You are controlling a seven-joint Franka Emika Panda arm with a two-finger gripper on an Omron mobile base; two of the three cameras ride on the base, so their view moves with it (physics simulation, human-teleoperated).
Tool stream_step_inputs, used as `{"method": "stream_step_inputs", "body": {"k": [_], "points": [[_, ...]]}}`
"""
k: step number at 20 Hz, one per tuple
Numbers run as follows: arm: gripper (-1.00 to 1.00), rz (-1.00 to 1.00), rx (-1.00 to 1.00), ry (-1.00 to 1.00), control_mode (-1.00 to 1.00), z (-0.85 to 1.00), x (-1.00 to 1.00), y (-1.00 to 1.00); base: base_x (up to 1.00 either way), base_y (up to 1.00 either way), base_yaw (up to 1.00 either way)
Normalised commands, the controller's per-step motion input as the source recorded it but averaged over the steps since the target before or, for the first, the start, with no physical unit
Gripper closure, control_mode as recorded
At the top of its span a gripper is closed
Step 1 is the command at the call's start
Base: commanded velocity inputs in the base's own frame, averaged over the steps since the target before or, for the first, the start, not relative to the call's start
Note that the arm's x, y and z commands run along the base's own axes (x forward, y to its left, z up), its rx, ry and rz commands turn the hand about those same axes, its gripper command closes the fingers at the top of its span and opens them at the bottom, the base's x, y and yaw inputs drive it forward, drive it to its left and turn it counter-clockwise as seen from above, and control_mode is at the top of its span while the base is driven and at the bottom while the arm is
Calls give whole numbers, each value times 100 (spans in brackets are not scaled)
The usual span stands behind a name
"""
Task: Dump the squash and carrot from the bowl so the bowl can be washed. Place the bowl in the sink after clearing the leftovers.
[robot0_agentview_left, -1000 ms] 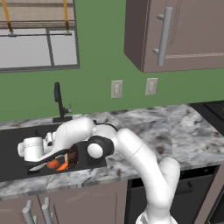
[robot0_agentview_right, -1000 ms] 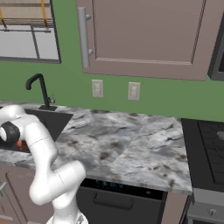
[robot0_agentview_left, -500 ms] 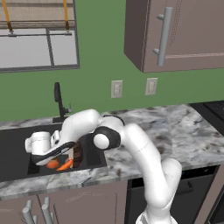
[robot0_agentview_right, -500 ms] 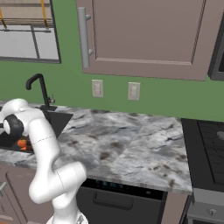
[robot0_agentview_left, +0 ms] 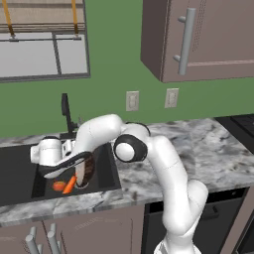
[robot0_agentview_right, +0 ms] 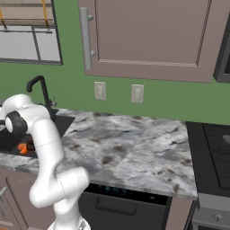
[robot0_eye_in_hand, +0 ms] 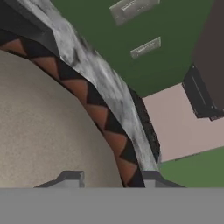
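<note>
The large rectangular basin of the sink (robot0_agentview_left: pixel 20 171) sits in the marbled stone counter (robot0_agentview_left: pixel 208 149), left of the arm. Inside it, the shallow round bowl (robot0_agentview_left: pixel 85 168) stands tipped on edge, with the slim carrot stick (robot0_agentview_left: pixel 69 184) and the stubby squash lump (robot0_agentview_left: pixel 58 186) just left of it on the floor. The thin faucet (robot0_agentview_left: pixel 66 111) rises behind.

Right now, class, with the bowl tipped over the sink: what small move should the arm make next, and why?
Probably level the bowl and lower it into the sink. It hangs steeply tilted over the basin, and the carrot and squash seem to lie on the sink floor beside it.

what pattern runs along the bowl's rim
A band of orange-brown triangles on black around the bowl, bordering its plain tan inside; clearest in the hand view.
</note>
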Motion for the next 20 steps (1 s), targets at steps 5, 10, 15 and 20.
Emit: {"method": "stream_step_inputs", "body": {"k": [5,10,15,20], "points": [[100,0,15,-2,-100,14,-3,2,0,0,0],[100,0,26,0,-100,3,-6,-29,0,0,0],[100,0,29,0,-100,14,0,-54,0,0,0],[100,0,23,-3,-100,2,0,-8,0,0,0]]}}
